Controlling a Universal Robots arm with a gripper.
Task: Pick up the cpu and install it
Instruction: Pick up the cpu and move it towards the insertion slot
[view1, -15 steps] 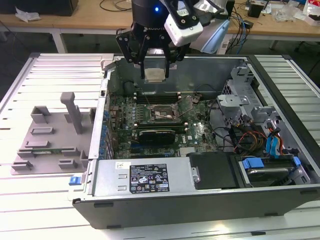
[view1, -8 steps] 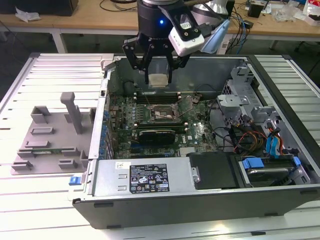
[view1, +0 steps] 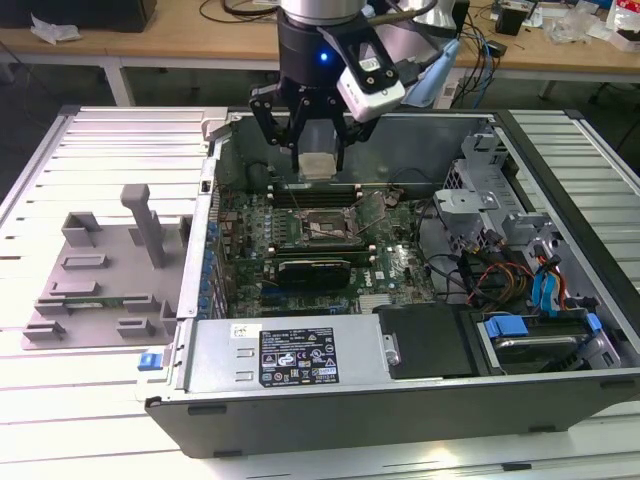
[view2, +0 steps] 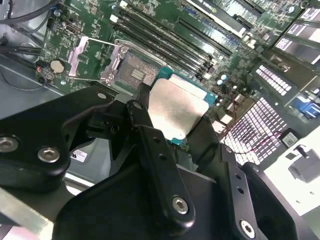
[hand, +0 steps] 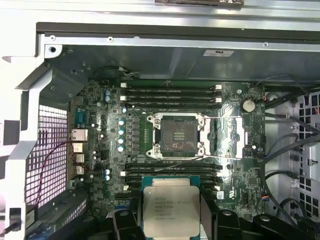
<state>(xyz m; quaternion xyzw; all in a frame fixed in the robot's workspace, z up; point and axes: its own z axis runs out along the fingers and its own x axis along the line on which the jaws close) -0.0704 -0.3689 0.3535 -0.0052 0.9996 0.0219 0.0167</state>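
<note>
Hanging above the open computer case (view1: 400, 390) in the exterior view, the gripper (view1: 318, 158) holds the cpu (view1: 318, 165). Its black fingers (view1: 293, 140) pinch the chip by opposite edges, likely so the flat face sits level over the green motherboard (view1: 390, 265). The cpu is in the air above the dark metal-framed socket (view1: 318, 225), not seated. Toward the exterior view's left, a grey plastic slotted tray (view1: 100, 270) lies on the pale ribbed bench (view1: 60, 170).

In the second wrist view, the cpu (view2: 175, 105) shows a matt silvery-grey metal top on a thin green-edged board, square and flat. It is clamped between jointed black fingers (view2: 150, 135). Beyond it the socket (view2: 132, 75) has its bright hinged plate (view2: 82, 55) folded back, which leaves the contact field bare, presumably to take the chip.

In the first wrist view, the cpu (hand: 171, 207) sits between two fingers (hand: 125, 222), apart from the square socket (hand: 178, 134), which lies between rows of long memory slots (hand: 170, 95).
</note>
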